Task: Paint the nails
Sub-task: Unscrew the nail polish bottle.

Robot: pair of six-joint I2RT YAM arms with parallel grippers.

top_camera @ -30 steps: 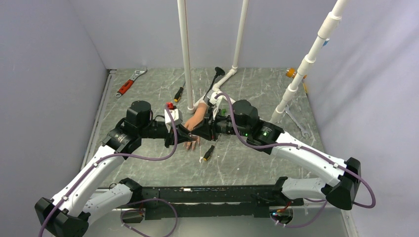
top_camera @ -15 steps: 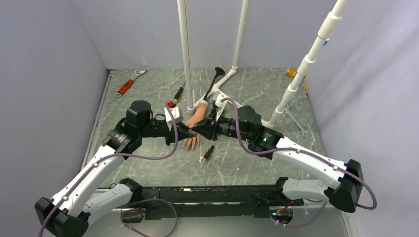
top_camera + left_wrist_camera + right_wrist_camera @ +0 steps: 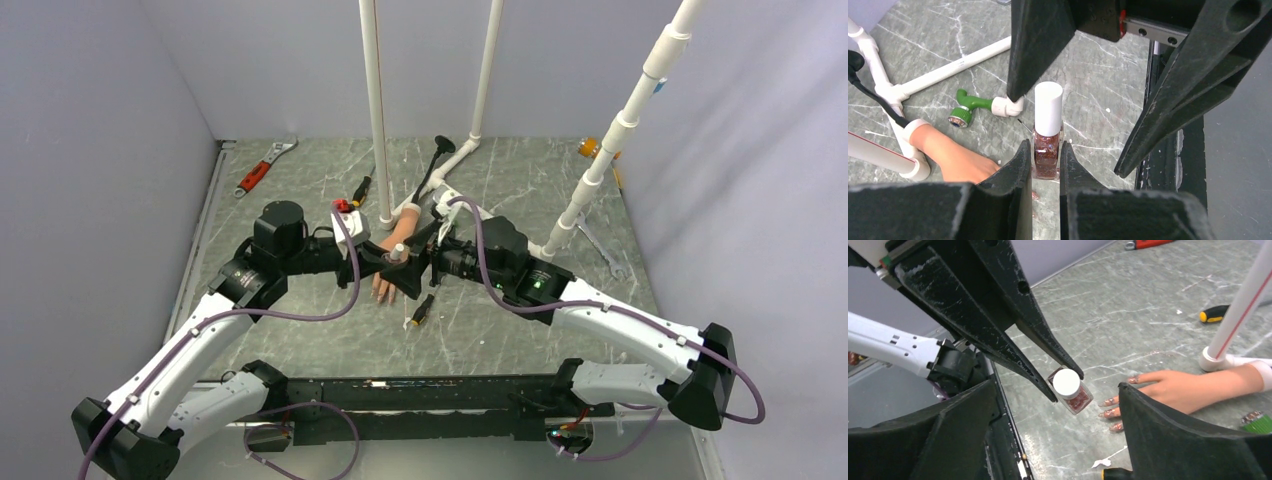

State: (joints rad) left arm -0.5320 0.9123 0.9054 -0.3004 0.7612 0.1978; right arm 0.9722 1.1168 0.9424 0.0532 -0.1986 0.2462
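Both arms reach inward from the near edge, elbows out, wrists meeting head-on mid-table. The left gripper (image 3: pixel 398 262) clamps a small bottle (image 3: pixel 1047 150); the right gripper (image 3: pixel 428 262) faces it, jaws spread wide.

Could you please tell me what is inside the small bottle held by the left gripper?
Through the clear glass of the bottle, reddish-brown glittery polish shows. The white cap covers the neck, so any brush is hidden, and the left gripper covers its lower sides.

White-capped red glitter bottle (image 3: pixel 1047 150), peach hand (image 3: pixel 1188 390), grey marbled table (image 3: pixel 300 335)
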